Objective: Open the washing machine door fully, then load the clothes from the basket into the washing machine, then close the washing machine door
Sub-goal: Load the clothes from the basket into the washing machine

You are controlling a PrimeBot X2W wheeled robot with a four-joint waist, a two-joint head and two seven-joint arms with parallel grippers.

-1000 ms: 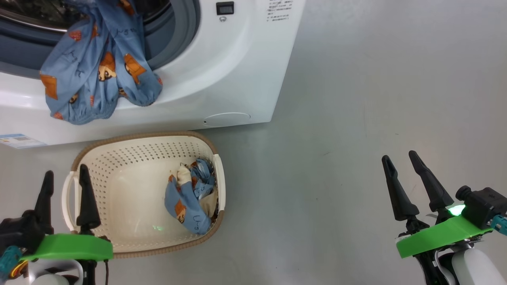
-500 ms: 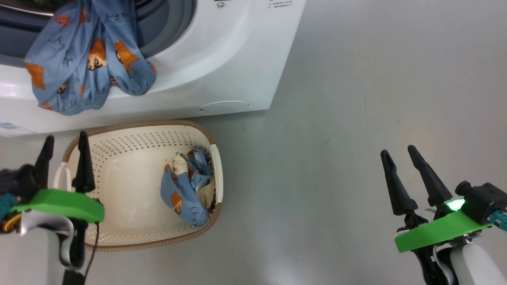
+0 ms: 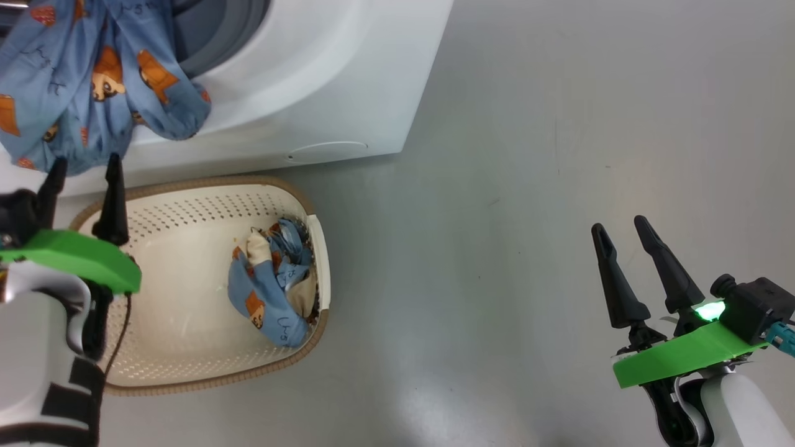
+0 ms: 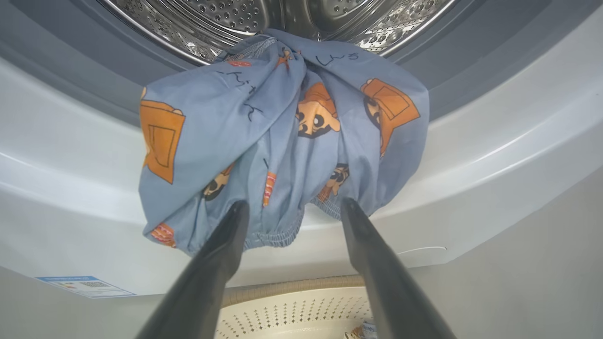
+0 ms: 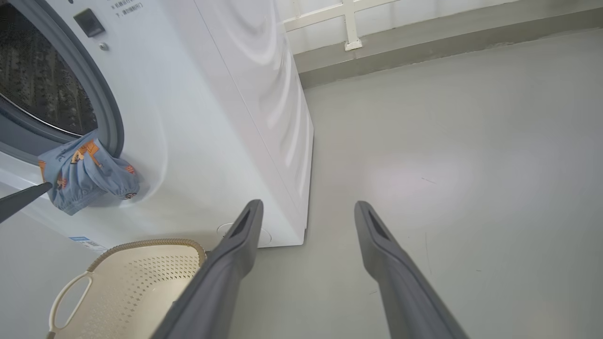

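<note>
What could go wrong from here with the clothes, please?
1. The blue garment hangs out of the drum over the washing machine front; it could slide out, or get pinched if the door closed.
2. The open left gripper may push it off.
3. A bundle lies in the basket, easily forgotten.

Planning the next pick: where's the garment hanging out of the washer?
The blue bear-print garment drapes over the lower lip of the washing machine opening, upper left in the head view, above the basket, with the open left gripper pointed at its hem.
</note>
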